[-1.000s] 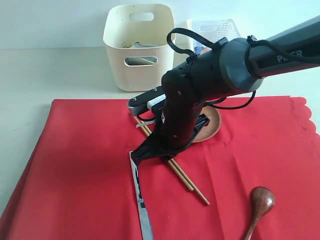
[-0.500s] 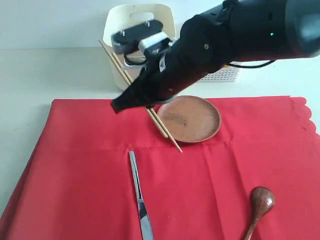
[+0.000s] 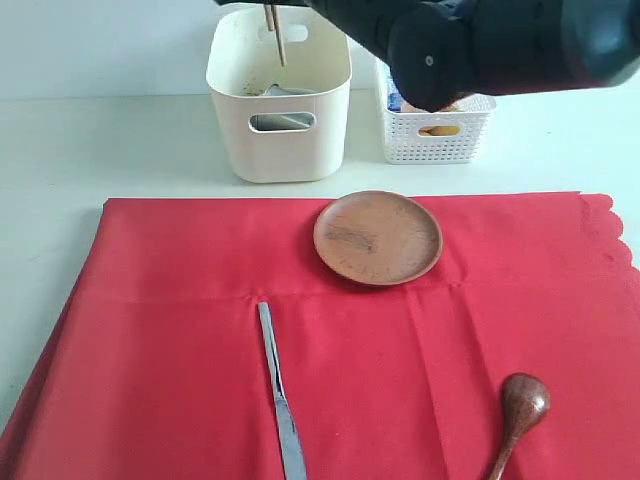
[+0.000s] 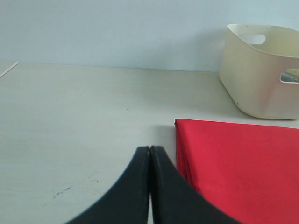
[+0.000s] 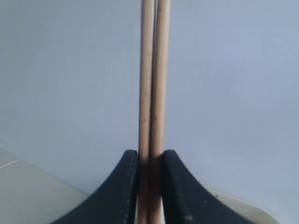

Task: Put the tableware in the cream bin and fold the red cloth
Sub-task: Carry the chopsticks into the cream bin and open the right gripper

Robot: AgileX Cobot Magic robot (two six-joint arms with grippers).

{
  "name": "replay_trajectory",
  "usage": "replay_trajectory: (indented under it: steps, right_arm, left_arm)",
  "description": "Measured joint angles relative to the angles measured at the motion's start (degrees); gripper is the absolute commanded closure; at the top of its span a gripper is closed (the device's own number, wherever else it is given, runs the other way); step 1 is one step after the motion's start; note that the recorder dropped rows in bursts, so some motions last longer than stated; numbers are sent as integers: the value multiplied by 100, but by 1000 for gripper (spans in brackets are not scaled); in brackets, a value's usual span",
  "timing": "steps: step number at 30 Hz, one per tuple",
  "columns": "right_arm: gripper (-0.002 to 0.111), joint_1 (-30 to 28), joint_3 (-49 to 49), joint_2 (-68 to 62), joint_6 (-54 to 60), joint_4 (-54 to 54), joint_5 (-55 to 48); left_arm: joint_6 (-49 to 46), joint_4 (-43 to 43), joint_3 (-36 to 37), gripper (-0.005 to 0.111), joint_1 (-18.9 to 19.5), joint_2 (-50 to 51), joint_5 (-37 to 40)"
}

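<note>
We have lifted the chopsticks (image 3: 274, 30), pinched in our right gripper (image 5: 150, 163), from the red cloth (image 3: 180, 330) to above the cream bin (image 3: 280, 95). Our left gripper (image 4: 150, 154) is closed, empty. Plate (image 3: 378, 237), knife (image 3: 278, 390), spoon (image 3: 520, 408) and folding remain.

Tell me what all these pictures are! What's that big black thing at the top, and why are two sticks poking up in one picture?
The big black thing is a robot arm; this robot has two. One picture looks at the whole table from outside. The other two come from small cameras on the robot's wrists, so you see its black pinchers up close.

The right gripper is squeezing two wooden chopsticks; the outside picture shows them hanging over the cream bin. The left gripper is shut and holds nothing.

A red cloth covers the table. On it lie a brown plate, a metal knife and a wooden spoon. Beside the bin stands a white basket.
</note>
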State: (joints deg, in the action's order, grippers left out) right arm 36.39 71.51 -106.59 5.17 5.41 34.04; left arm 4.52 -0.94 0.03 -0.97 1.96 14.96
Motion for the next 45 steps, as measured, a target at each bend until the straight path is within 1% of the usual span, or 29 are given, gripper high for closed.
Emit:
replay_trajectory:
  steps: [3, 6, 10, 19, 21, 24, 30, 33, 35, 45]
  right_arm:
    - [108, -151, 455, -458, 0, 366, 34]
    - [108, -280, 983, -861, 0, 805, -271]
    - [108, -393, 1451, -1198, 0, 1032, -710]
    - [108, -418, 1638, -1360, 0, 1260, -963]
    - [105, -418, 1638, -1360, 0, 1273, -963]
    - [96, -418, 1638, -1360, 0, 1307, -963]
    - [70, -418, 1638, -1360, 52, 1470, -1016]
    - [61, -418, 1638, -1360, 64, 1480, -1031]
    - [59, -418, 1638, -1360, 64, 1480, -1041]
    - [59, -418, 1638, -1312, 64, 1514, -1443]
  left_arm:
    - [0, 0, 0, 106, 0, 0, 0]
    - [0, 0, 0, 106, 0, 0, 0]
    - [0, 0, 0, 106, 0, 0, 0]
    - [0, 0, 0, 106, 0, 0, 0]
    - [0, 0, 0, 106, 0, 0, 0]
    - [0, 0, 0, 106, 0, 0, 0]
    - [0, 0, 0, 106, 0, 0, 0]
    - [0, 0, 0, 106, 0, 0, 0]
    - [0, 0, 0, 106, 0, 0, 0]
    - [0, 0, 0, 106, 0, 0, 0]
